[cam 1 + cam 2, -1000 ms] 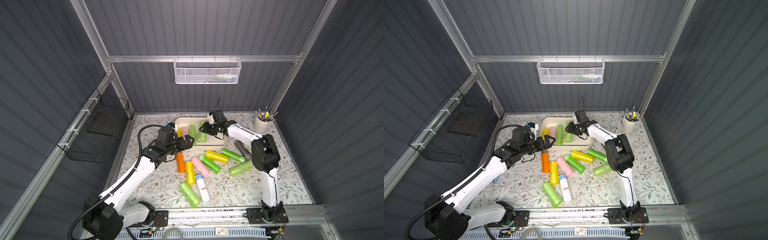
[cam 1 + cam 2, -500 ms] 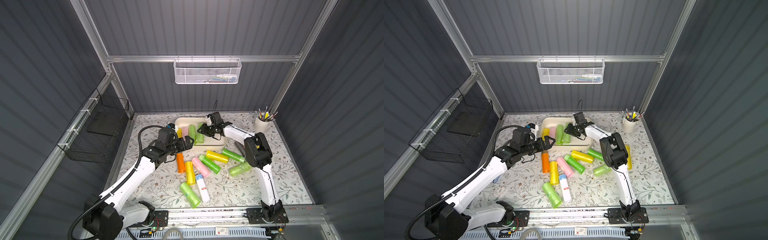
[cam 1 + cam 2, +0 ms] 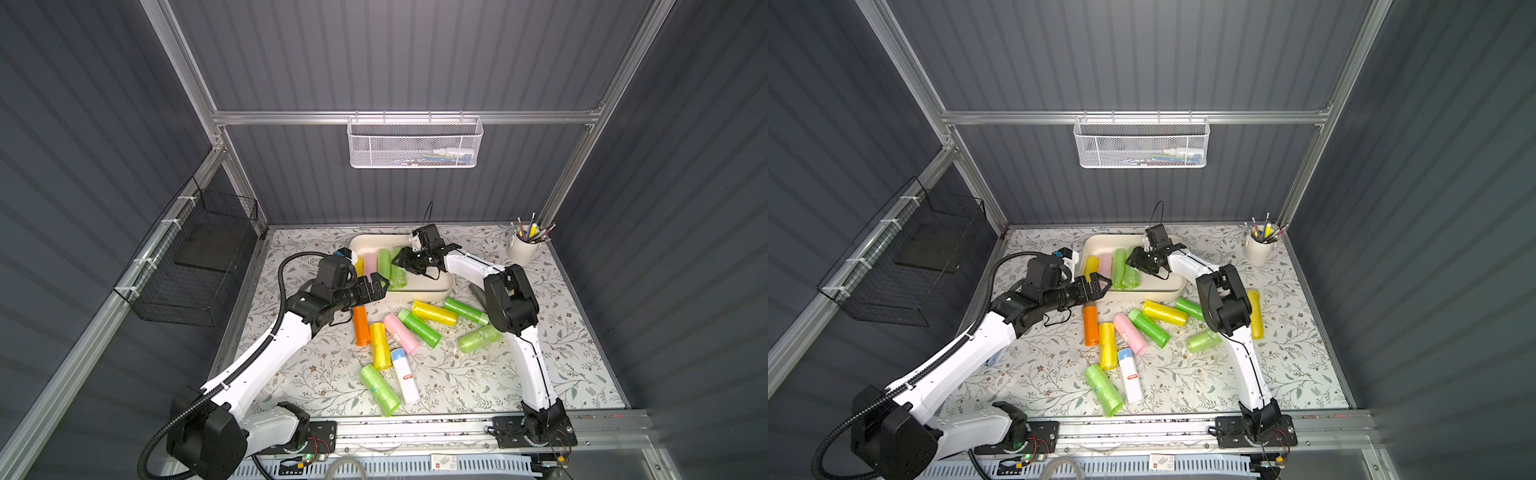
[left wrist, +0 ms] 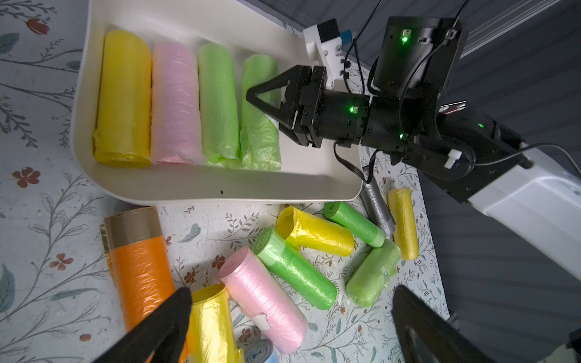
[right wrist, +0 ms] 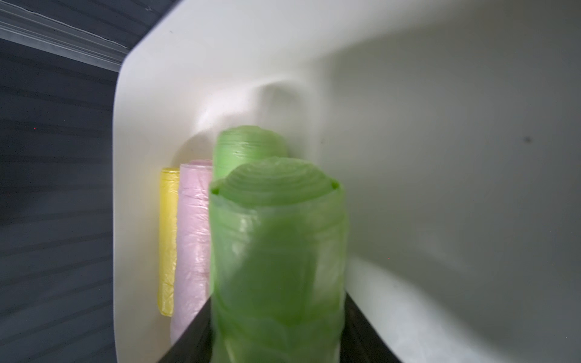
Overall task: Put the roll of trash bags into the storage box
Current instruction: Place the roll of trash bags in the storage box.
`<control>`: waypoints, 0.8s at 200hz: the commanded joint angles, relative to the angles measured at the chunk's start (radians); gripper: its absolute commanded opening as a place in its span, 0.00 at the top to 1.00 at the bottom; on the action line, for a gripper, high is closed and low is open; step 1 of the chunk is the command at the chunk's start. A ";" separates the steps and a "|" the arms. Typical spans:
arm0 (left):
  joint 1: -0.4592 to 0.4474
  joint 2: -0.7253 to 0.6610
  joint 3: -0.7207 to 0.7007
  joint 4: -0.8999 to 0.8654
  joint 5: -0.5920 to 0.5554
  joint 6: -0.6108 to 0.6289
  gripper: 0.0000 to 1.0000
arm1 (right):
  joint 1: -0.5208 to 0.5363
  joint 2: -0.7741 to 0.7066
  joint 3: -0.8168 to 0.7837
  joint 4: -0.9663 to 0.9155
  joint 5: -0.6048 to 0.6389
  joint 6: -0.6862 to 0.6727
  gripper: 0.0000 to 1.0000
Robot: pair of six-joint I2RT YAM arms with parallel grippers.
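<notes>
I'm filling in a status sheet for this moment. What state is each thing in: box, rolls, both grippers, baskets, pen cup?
storage box, open-topped, partly filled.
rolls in the box, four, lying side by side.
right gripper, straddling the end green roll; grip unclear.
left gripper, open, empty.
loose rolls, lying scattered on the table.
white mesh basket, hanging, small items inside.
black wire basket, hanging.
pen cup, upright, full.

A floral-patterned tabletop (image 3: pixel 478 382) carries a cream storage box (image 3: pixel 424 294) at the back, a cup of pens (image 3: pixel 523 251) in a back corner, and loose orange, yellow, pink and green rolls (image 3: pixel 361 328) near the box.
</notes>
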 commanded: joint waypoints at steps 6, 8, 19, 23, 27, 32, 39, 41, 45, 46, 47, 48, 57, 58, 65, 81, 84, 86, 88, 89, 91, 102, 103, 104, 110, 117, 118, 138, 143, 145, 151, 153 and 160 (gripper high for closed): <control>0.005 0.005 -0.015 -0.015 0.024 -0.009 0.00 | -0.005 0.004 0.017 0.003 -0.026 0.012 0.46; 0.005 0.004 -0.016 -0.015 0.024 -0.008 0.00 | -0.004 0.002 0.016 0.002 -0.024 0.012 0.46; 0.005 -0.003 -0.019 -0.015 0.019 -0.009 0.00 | -0.004 -0.007 0.013 -0.002 -0.014 0.006 0.45; 0.005 -0.006 -0.021 -0.014 0.017 -0.009 0.00 | -0.005 -0.010 0.014 -0.004 -0.012 0.003 0.44; 0.005 -0.008 -0.023 -0.014 0.016 -0.008 0.00 | -0.005 -0.012 0.014 -0.008 -0.011 0.000 0.43; 0.005 -0.011 -0.026 -0.012 0.014 -0.010 0.00 | -0.007 -0.014 0.015 -0.013 -0.010 -0.001 0.42; 0.005 -0.015 -0.028 -0.011 0.015 -0.010 0.00 | -0.006 -0.020 0.015 -0.021 -0.007 -0.005 0.42; 0.005 -0.016 -0.027 -0.011 0.015 -0.009 0.00 | -0.005 -0.021 0.015 -0.022 -0.006 -0.006 0.42; 0.005 -0.018 -0.027 -0.011 0.014 -0.009 0.00 | -0.007 -0.024 0.014 -0.024 -0.004 -0.008 0.42; 0.005 -0.018 -0.027 -0.011 0.015 -0.009 0.00 | -0.007 -0.026 0.014 -0.024 -0.004 -0.009 0.41; 0.005 -0.018 -0.027 -0.010 0.015 -0.008 0.00 | -0.007 -0.027 0.013 -0.024 -0.004 -0.010 0.41; 0.005 -0.018 -0.028 -0.011 0.015 -0.008 0.00 | -0.008 -0.028 0.012 -0.024 -0.003 -0.010 0.41; 0.005 -0.020 -0.027 -0.012 0.015 -0.005 0.00 | -0.007 -0.041 0.006 -0.029 0.005 -0.016 0.37; 0.005 -0.020 -0.027 -0.012 0.014 -0.004 0.00 | -0.008 -0.041 0.005 -0.030 0.006 -0.017 0.37; 0.005 -0.020 -0.026 -0.014 0.012 -0.003 0.00 | -0.007 -0.051 -0.003 -0.031 0.016 -0.021 0.30; 0.005 -0.017 -0.023 -0.020 0.017 0.009 0.00 | -0.007 -0.085 -0.044 -0.002 0.031 -0.032 0.15; 0.004 -0.015 -0.022 -0.019 0.019 0.014 0.00 | -0.008 -0.091 -0.053 0.007 0.033 -0.033 0.12; 0.005 -0.015 -0.021 -0.019 0.020 0.016 0.00 | -0.007 -0.096 -0.058 0.011 0.034 -0.034 0.11; 0.005 -0.015 -0.022 -0.020 0.023 0.017 0.00 | -0.009 -0.101 -0.064 0.016 0.037 -0.034 0.09; 0.005 -0.015 -0.021 -0.019 0.023 0.017 0.00 | -0.009 -0.103 -0.066 0.018 0.037 -0.035 0.09; 0.005 -0.014 -0.023 -0.020 0.025 0.018 0.00 | -0.008 -0.105 -0.070 0.021 0.038 -0.035 0.08; 0.005 -0.014 -0.019 -0.026 0.030 0.023 0.00 | -0.011 -0.119 -0.079 0.025 0.041 -0.038 0.04; 0.005 -0.014 -0.019 -0.027 0.030 0.022 0.00 | -0.012 -0.120 -0.080 0.023 0.041 -0.038 0.04; 0.005 -0.013 -0.019 -0.028 0.029 0.023 0.00 | -0.012 -0.121 -0.079 0.024 0.042 -0.039 0.04; 0.005 -0.015 -0.017 -0.033 0.030 0.025 0.00 | -0.014 -0.126 -0.078 0.017 0.041 -0.042 0.03; 0.005 -0.017 -0.015 -0.038 0.029 0.026 0.00 | -0.014 -0.134 -0.077 0.009 0.044 -0.048 0.02; 0.005 -0.017 -0.015 -0.039 0.028 0.025 0.00 | -0.014 -0.134 -0.077 0.007 0.045 -0.049 0.02; 0.005 -0.024 -0.010 -0.063 0.009 0.031 0.00 | -0.013 -0.164 -0.080 -0.006 0.051 -0.065 0.01; 0.006 -0.027 -0.008 -0.069 0.003 0.032 0.00 | -0.013 -0.171 -0.080 -0.008 0.052 -0.067 0.01; 0.005 -0.029 -0.008 -0.072 0.000 0.033 0.00 | -0.014 -0.175 -0.080 -0.010 0.053 -0.068 0.01; 0.005 -0.033 -0.010 -0.078 -0.009 0.033 0.00 | -0.013 -0.183 -0.081 -0.012 0.055 -0.070 0.01; 0.005 -0.035 -0.011 -0.080 -0.013 0.034 0.00 | -0.013 -0.188 -0.081 -0.013 0.056 -0.072 0.01; 0.005 -0.040 -0.012 -0.083 -0.021 0.035 0.00 | -0.013 -0.199 -0.082 -0.016 0.061 -0.074 0.01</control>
